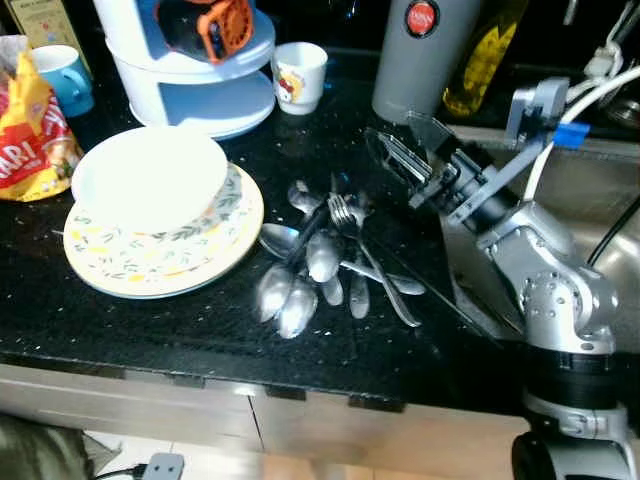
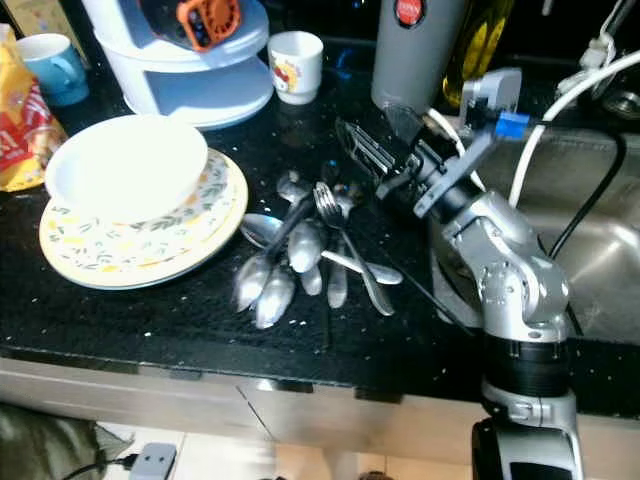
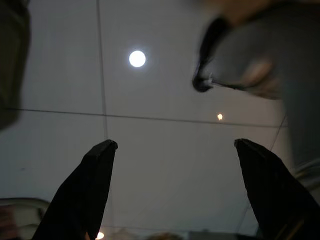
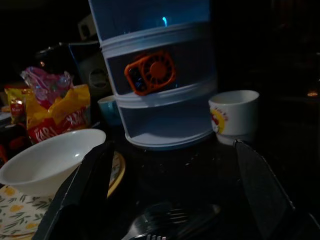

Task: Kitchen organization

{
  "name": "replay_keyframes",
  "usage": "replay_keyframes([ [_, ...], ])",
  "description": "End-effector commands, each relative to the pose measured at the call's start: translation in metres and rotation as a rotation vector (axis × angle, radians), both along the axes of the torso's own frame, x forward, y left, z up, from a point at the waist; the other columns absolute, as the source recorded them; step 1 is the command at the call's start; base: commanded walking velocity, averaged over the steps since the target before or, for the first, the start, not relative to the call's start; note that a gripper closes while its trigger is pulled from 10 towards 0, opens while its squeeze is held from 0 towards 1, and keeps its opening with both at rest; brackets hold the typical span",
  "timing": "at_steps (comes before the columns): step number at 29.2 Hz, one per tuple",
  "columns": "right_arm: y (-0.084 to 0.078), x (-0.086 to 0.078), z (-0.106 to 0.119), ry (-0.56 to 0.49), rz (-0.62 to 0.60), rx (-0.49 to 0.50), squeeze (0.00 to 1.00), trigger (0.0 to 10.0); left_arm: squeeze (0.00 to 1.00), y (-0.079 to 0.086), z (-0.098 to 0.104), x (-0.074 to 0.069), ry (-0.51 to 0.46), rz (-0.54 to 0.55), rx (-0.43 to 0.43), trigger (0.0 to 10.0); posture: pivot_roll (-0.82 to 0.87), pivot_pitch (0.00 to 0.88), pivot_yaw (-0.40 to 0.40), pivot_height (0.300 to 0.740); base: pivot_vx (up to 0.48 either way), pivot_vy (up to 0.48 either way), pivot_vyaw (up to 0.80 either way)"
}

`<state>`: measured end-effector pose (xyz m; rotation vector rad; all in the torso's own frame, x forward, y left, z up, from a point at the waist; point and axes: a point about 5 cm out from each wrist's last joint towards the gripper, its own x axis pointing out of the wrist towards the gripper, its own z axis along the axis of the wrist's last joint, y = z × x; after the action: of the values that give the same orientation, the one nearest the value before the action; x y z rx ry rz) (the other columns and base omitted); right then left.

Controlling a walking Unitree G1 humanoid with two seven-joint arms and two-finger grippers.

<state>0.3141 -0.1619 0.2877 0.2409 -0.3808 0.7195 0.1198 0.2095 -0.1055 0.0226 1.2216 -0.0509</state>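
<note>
The right gripper (image 1: 385, 150) is hovering just behind the cutlery (image 1: 325, 262), jaws wide and holding nothing. The cutlery is lying loose on the table (image 1: 180, 320), just beside the plates (image 1: 160, 245). Sorting seems barely started. The left gripper (image 3: 175, 190) is pointing at the floor, jaws wide.

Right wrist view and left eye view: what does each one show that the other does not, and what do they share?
The right wrist view alone shows the front of the white tiered rack at counter level, between the right gripper's own open fingers.

The left eye view alone shows the whole pile of spoons and forks, the grey flask, the sink, and the right gripper from above, hovering over the cutlery.

Both share the white bowl on the floral plates, the small white cup, the blue mug and the snack bag.
</note>
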Motion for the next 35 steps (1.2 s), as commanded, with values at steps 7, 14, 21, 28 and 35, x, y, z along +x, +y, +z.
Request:
replay_keyframes([
  [7,0.000,-0.002,0.000,0.000,0.029,0.001,0.00,10.0,0.00,0.002,-0.004,-0.015,0.045,0.010,-0.005,10.0,0.01,0.109,-0.011,0.740,0.000,0.000,0.72],
  [14,-0.007,0.002,-0.006,0.046,-0.050,-0.092,0.00,10.0,0.00,0.000,-0.004,-0.015,0.047,0.006,-0.008,10.0,0.01,0.109,-0.013,0.740,0.000,0.000,0.29],
  [21,-0.013,-0.005,-0.012,0.086,0.002,-0.280,0.00,10.0,0.00,-0.002,-0.005,-0.015,0.046,0.005,-0.014,10.0,0.01,0.108,-0.014,0.740,0.000,0.000,0.00],
  [28,-0.039,-0.024,-0.021,0.172,0.005,-0.512,0.00,10.0,0.00,-0.003,-0.005,-0.018,0.055,0.001,-0.014,10.0,0.01,0.111,-0.017,0.740,0.000,0.000,0.00],
  [35,-0.058,-0.045,-0.026,0.223,0.051,-0.552,0.00,10.0,0.00,-0.003,-0.006,-0.020,0.061,-0.004,-0.015,10.0,0.00,0.117,-0.017,0.740,0.000,0.000,0.00],
])
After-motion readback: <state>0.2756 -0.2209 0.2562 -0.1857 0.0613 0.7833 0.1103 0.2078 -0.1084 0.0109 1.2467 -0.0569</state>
